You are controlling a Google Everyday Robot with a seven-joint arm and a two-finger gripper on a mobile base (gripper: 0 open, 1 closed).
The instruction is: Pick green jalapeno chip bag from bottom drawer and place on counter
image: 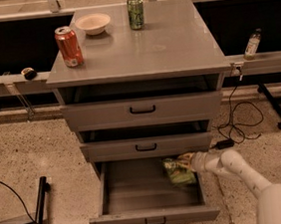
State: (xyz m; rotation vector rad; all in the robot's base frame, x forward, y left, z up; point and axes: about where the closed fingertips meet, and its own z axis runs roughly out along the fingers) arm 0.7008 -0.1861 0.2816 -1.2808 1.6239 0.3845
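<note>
Lifting from this spot is where we could lose it. Up and to the left of the hand (187, 160), the red soda can (68, 45), the pale round bowl (92, 24) and the green soda can (135, 12) stand on the smooth grey tabletop (173, 45), so a wide swing could topple one. Directly above the hand, the closed middle grey drawer (146, 146) overhangs, and we judge a straight rise would snag the bag on it. The crinkled bright-green jalapeno chip bag (178, 172) sits just below and left of the hand, inside the pulled-out lowest grey metal drawer (127, 220), at its right rear. We see the hand nipped shut on the bag's upper edge, a thin hold that might slip. The white arm (242, 171) reaches in low from the right, with the hand pointing left.
</note>
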